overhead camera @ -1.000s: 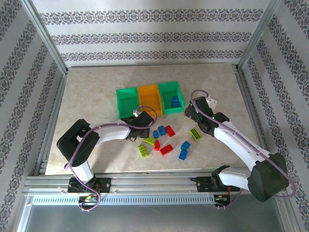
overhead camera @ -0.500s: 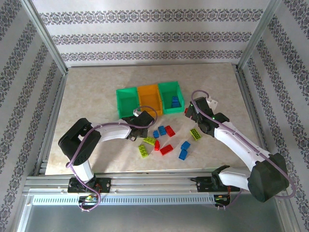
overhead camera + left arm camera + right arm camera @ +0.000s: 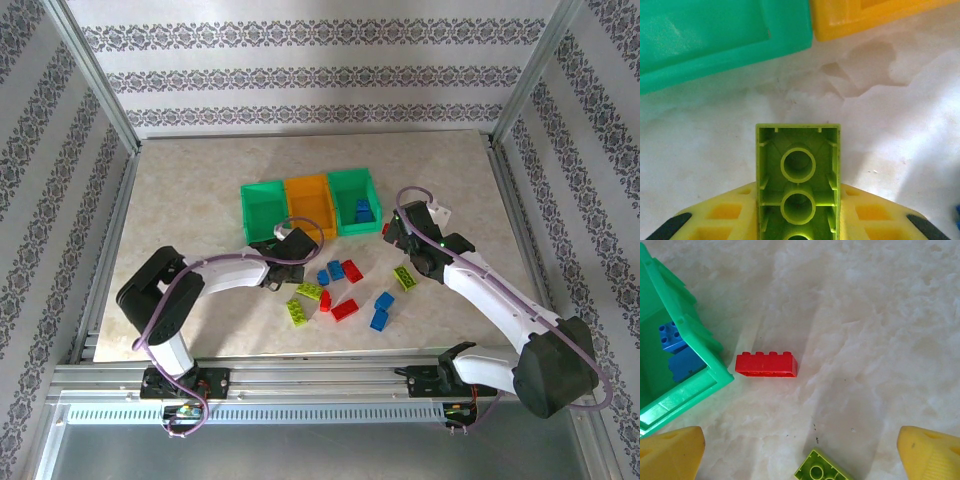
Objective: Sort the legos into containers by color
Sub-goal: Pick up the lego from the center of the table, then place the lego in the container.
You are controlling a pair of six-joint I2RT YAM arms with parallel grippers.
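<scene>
My left gripper (image 3: 798, 220) is shut on a yellow-green lego (image 3: 798, 170), held underside up just above the table. It hovers just in front of the left green container (image 3: 715, 35) and the orange container (image 3: 875, 15). From above, the left gripper (image 3: 290, 250) is near the left green container (image 3: 263, 212). My right gripper (image 3: 800, 452) is open over the table. A red lego (image 3: 766, 364) lies ahead of it, beside the right green container (image 3: 680, 385), which holds blue legos (image 3: 672, 337). Another yellow-green lego (image 3: 822, 471) lies on the table below the right gripper's fingers.
Loose legos lie scattered between the arms: blue (image 3: 335, 269), red (image 3: 344, 309), yellow-green (image 3: 297, 312), blue (image 3: 379, 319) and yellow-green (image 3: 405, 277). The orange container (image 3: 310, 203) looks empty. Bare table stretches left of and behind the bins.
The left arm has shifted slightly and closed its gripper on the yellow-green lego in front of the bins. The right arm has barely moved.
</scene>
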